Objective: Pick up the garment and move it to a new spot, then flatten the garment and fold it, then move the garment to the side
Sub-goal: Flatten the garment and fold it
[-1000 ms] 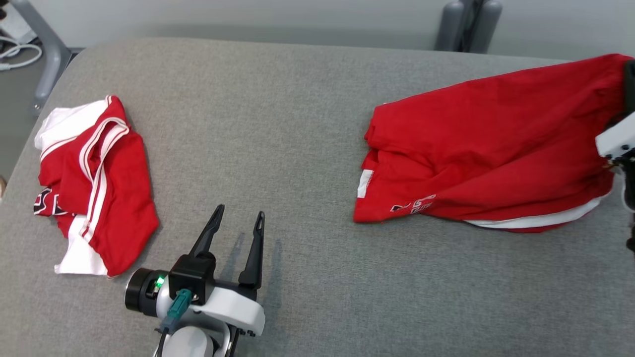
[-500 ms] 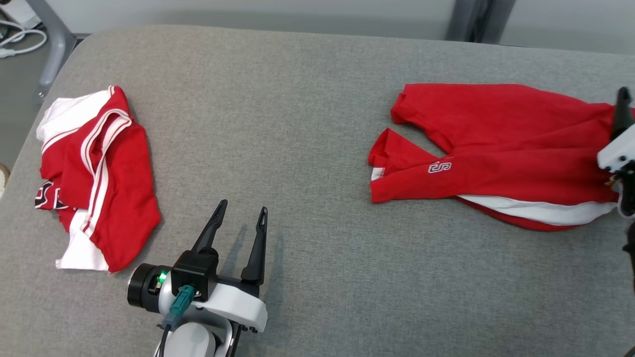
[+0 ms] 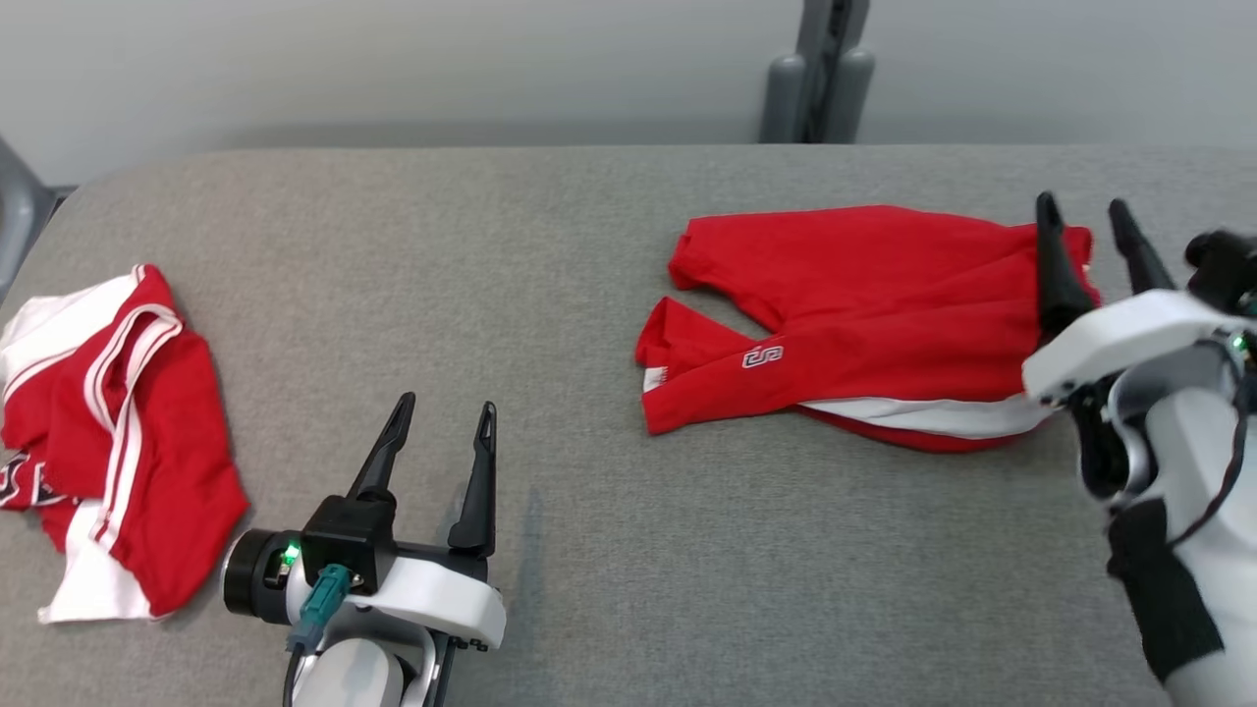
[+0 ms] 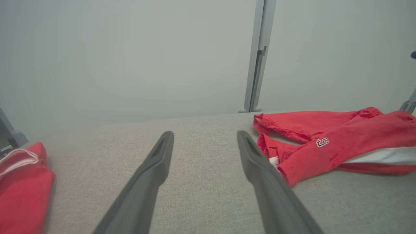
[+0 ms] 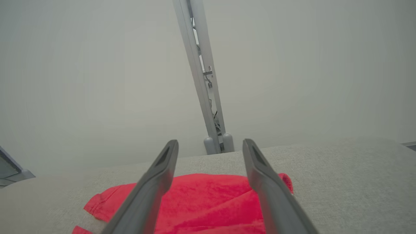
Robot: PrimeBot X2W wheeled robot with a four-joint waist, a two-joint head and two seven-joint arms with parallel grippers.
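Observation:
The garment [image 3: 864, 304] is red with a white panel and a small "S" logo. It lies loosely spread on the right half of the grey table [image 3: 589, 245]. My right gripper [image 3: 1082, 206] hovers open over the garment's right end, holding nothing. The right wrist view has that gripper [image 5: 210, 144] above the red cloth [image 5: 208, 201], fingers apart. Near the front edge, left of centre, my left gripper [image 3: 444, 405] is open and empty. In the left wrist view its fingers [image 4: 203, 136] point across bare table, with the garment [image 4: 341, 139] at the right.
A second red and white garment [image 3: 108, 462] lies crumpled at the table's left edge, also at the left in the left wrist view [image 4: 19, 182]. A grey post [image 3: 815, 88] stands behind the table's far edge against a pale wall.
My right gripper has opened and let go of the garment, which was already mostly lying on the table. The head camera has shifted. The left gripper moved a little.

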